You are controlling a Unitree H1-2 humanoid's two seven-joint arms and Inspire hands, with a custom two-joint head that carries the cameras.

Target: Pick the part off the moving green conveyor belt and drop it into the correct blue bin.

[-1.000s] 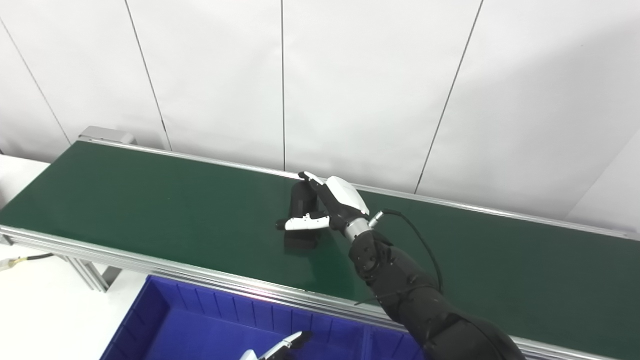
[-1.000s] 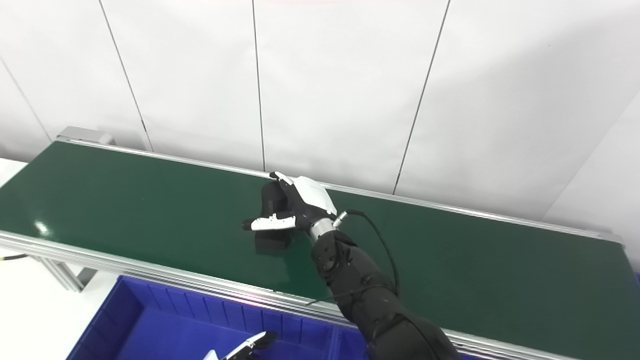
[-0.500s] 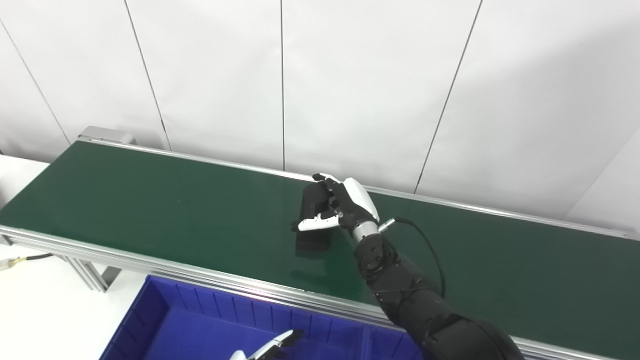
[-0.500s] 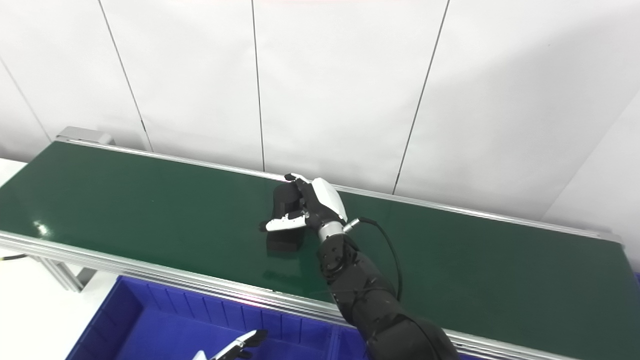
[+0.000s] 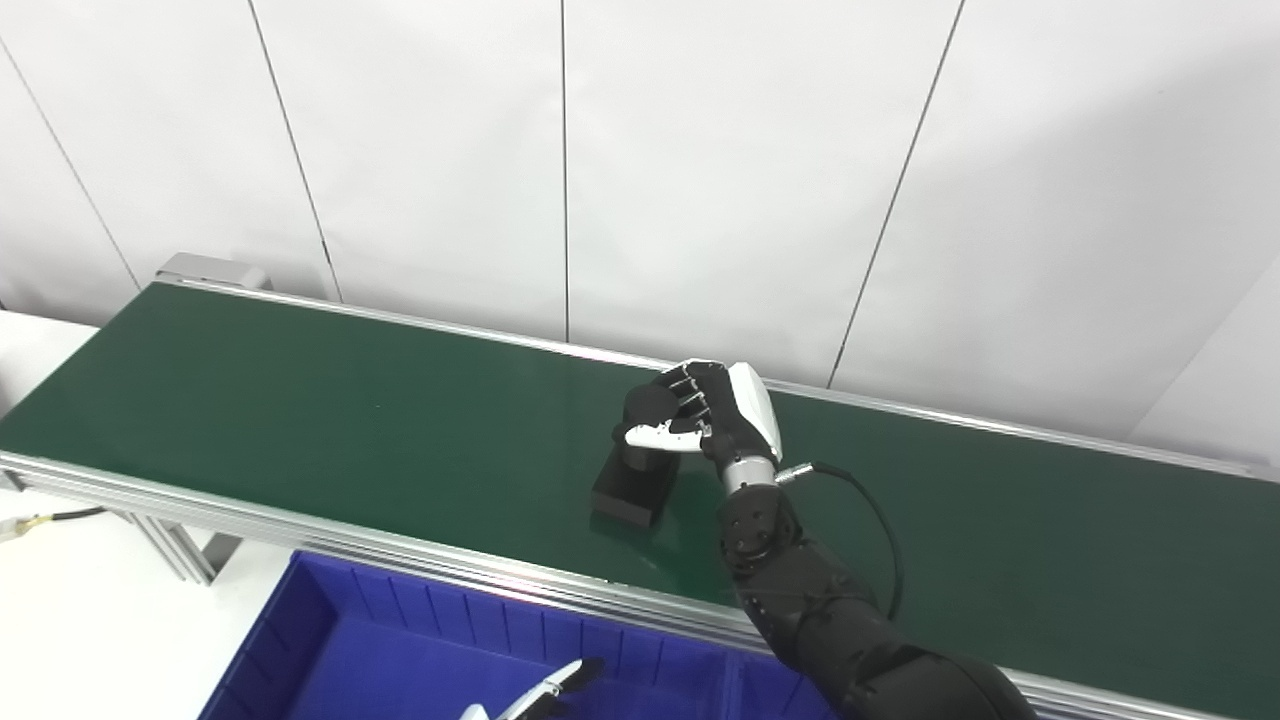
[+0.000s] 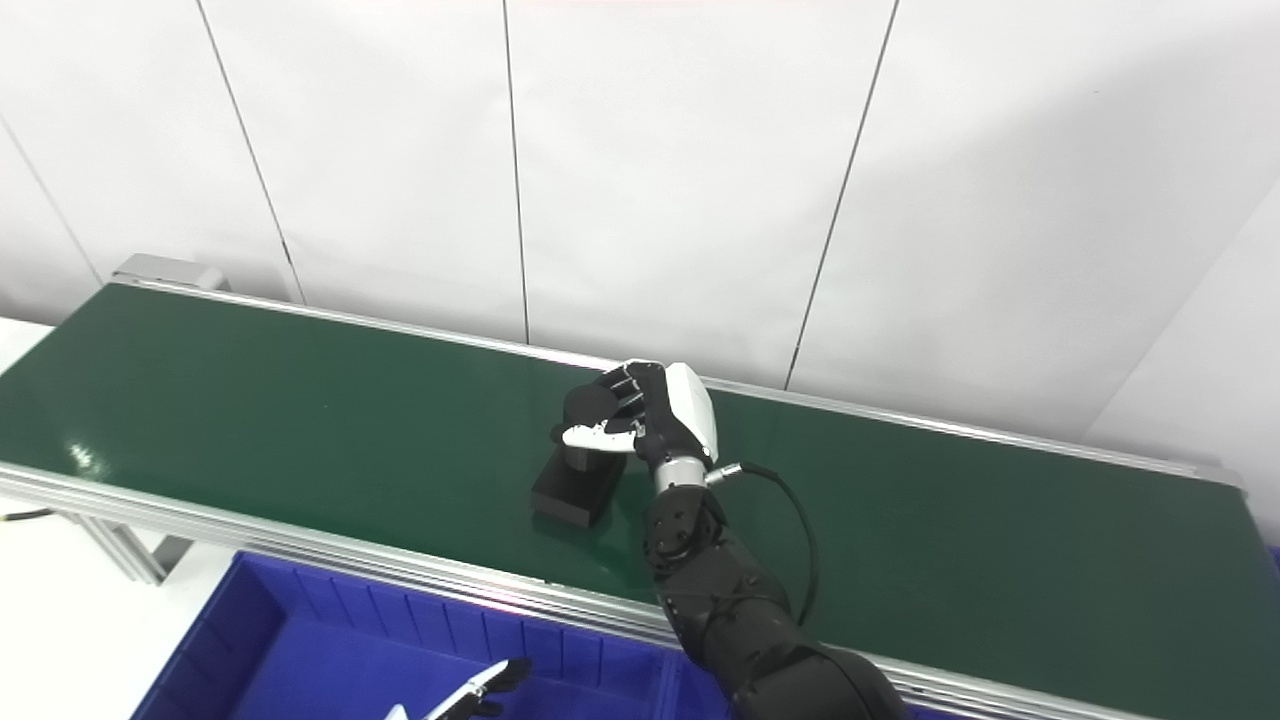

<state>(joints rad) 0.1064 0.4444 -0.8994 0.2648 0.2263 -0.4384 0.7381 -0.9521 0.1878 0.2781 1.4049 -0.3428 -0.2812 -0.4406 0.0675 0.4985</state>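
Note:
A black part (image 5: 632, 487) with a block base and a round upper end lies on the green conveyor belt (image 5: 300, 400), near the middle. My right hand (image 5: 718, 415) reaches over the belt, its fingers (image 5: 690, 385) and thumb curled around the part's round upper end (image 6: 588, 405). The block end points toward the near rail; I cannot tell whether it still touches the belt. Only the outstretched fingertips of my left hand (image 5: 555, 685) show at the bottom edge, over the blue bin (image 5: 400, 640), holding nothing.
The belt's aluminium near rail (image 5: 300, 535) runs between the belt and the bin. The bin has ribbed walls and a divider (image 5: 735, 680) on its right. A white panelled wall (image 5: 700, 150) stands right behind the belt. A white table surface (image 5: 80, 620) lies lower left.
The part has travelled right along the belt. My right hand followed it, turned more upright and closed its fingers and thumb around the part's round end. My left fingertips shifted slightly left.

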